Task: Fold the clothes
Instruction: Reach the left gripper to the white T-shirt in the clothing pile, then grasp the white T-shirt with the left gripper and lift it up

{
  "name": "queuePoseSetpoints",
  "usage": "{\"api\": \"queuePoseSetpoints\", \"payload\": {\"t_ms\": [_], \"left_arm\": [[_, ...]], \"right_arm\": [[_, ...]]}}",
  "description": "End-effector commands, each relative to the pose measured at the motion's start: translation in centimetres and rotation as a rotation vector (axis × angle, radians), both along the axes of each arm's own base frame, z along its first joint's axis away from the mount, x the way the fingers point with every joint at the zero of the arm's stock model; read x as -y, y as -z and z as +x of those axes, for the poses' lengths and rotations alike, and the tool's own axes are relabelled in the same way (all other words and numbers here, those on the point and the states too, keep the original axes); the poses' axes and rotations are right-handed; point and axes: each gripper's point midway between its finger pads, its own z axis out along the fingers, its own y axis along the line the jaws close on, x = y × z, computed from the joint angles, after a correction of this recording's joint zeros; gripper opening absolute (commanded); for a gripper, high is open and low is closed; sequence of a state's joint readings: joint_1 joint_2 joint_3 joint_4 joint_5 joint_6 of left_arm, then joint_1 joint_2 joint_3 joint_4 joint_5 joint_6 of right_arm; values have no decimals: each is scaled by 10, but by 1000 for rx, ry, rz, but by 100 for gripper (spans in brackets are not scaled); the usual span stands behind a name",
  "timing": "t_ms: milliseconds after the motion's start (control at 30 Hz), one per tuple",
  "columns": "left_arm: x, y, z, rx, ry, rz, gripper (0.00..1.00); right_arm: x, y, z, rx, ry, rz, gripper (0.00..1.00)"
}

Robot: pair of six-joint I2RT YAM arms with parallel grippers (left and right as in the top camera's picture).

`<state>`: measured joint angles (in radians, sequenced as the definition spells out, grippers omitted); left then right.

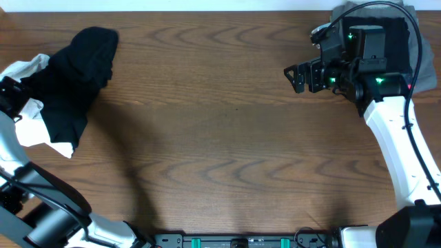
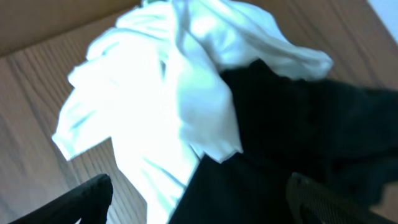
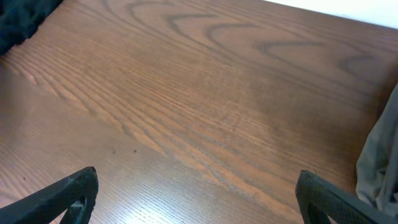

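A crumpled black garment [image 1: 76,76] lies at the table's far left, on top of a white garment [image 1: 31,127]. My left gripper [image 1: 12,96] is at the left edge of that pile. In the left wrist view its fingers [image 2: 202,208] are open, well above where the white garment [image 2: 155,106] meets the black one [image 2: 298,143], holding nothing. My right gripper [image 1: 295,76] is open and empty at the upper right, over bare wood [image 3: 199,124]. A grey garment [image 1: 413,34] lies under the right arm at the far right corner.
The wooden table [image 1: 227,151] spans the view. The grey garment's edge [image 3: 379,168] shows at the right of the right wrist view, and a bit of black cloth [image 3: 18,18] at its top left. A rail with green fittings [image 1: 241,241] runs along the front edge.
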<state>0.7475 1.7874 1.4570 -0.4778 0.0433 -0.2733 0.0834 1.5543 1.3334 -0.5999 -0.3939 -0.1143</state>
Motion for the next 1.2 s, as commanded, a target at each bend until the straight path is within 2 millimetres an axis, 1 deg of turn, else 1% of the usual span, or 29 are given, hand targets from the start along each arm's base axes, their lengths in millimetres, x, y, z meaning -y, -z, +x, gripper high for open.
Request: {"api": "queuePoseSetpoints", "payload": {"t_ms": [0,133,267,367,533,567,600,667,700,733,867,933,1000,1067,1133,1167], "left_arm": [[-23,6,-2,-12,-65,46,90],[-37,14,11,14,-52,87,90],[-48,32,23,30,-55,99,90],[-56,52,30,29,-55,98,90],[-62,99,36,-1,-54,70,90],[-62,106,36,-8,-54,63,89],[-62,111,36,-15,-54,57,84],[-63,115,35,-18,-57,55,71],[-64,115,35,-15,-59,58,58],[-66,113,35,-8,-61,64,50],[-70,98,38,20,-64,89,33],[-71,86,39,38,-64,105,20],[-71,67,39,62,-65,127,6],[-71,45,39,90,-68,149,6],[-66,14,37,151,-95,151,6],[-60,-2,38,192,-89,140,6]], "right_arm": [[-6,8,1,-19,-29,0,99],[-6,19,0,-57,-29,-3,99],[-6,30,-1,-94,-25,-2,99],[-7,32,-2,-113,-11,10,99],[-10,31,-4,-117,-24,26,99],[-10,31,-4,-117,-24,26,99],[-10,31,-4,-116,-24,26,99],[-10,31,-4,-121,-17,32,99],[-10,31,-4,-121,-16,33,99],[-10,31,-4,-120,-16,32,99],[-10,29,-1,-111,-12,40,99],[-11,27,0,-108,-7,50,99],[-11,26,1,-104,-4,55,99],[-13,26,2,-100,-7,55,99],[-15,25,2,-96,-12,55,99],[-16,25,2,-93,-15,55,99]]}}
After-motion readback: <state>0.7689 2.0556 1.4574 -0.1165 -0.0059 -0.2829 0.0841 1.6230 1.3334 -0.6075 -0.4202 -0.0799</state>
